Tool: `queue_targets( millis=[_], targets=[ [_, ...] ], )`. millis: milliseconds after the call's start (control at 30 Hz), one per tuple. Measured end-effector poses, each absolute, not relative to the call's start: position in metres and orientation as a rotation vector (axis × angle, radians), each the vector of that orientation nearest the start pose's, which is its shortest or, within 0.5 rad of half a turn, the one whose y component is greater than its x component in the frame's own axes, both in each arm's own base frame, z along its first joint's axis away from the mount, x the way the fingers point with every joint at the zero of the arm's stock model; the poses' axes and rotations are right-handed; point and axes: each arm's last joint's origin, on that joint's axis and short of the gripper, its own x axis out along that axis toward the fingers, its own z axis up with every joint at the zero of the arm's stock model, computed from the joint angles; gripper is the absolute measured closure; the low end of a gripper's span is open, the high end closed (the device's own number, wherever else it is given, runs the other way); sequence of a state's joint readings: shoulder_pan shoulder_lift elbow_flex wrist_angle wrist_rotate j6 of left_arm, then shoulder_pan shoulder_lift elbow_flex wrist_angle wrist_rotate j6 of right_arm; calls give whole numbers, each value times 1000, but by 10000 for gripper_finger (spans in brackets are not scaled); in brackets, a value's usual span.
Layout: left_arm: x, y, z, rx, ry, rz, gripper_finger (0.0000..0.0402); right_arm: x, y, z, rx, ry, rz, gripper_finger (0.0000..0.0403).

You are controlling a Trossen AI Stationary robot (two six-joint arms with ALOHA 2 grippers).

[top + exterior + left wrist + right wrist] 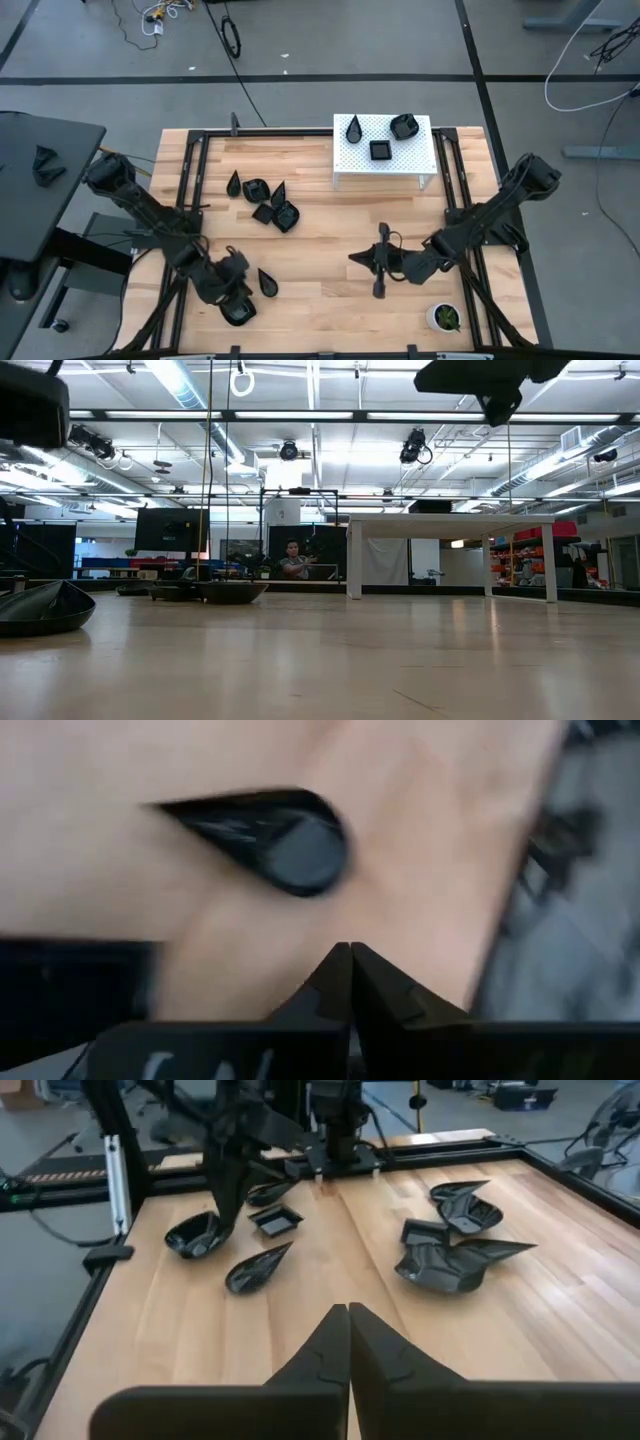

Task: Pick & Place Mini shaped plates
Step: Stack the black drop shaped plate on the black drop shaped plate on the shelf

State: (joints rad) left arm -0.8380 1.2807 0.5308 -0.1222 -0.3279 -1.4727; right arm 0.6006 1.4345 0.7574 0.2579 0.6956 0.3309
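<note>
While both grippers' jaws stand pressed together, empty, the left gripper [350,960] hangs just short of a teardrop plate [270,840].

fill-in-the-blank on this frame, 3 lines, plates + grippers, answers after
1. The white perforated stand holds ____ black mini plates.
2. The left gripper has its fingers ____, with a teardrop plate lying on the wood ahead of it.
3. The small white pot with a green plant sits on the table near the ____ arm's base.

Answers: three; shut; right

Closed right end effector [349,1342] faces scattered mini shaped plates [455,1260] on wooden table [330,1280].
</note>
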Motion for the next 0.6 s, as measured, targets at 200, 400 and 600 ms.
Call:
queue_targets(
  millis=[200, 400, 600],
  targets=[
    [158, -154, 156, -931, 832, 298, 313, 258, 144, 222, 81, 305, -173, 399],
    [171, -144, 142, -991, 876, 412, 242, 260, 142, 223, 70, 305, -179, 398],
    [181, -139, 130, -1031, 956, 447, 250, 260, 142, 223, 71, 305, -175, 398]
  ],
)
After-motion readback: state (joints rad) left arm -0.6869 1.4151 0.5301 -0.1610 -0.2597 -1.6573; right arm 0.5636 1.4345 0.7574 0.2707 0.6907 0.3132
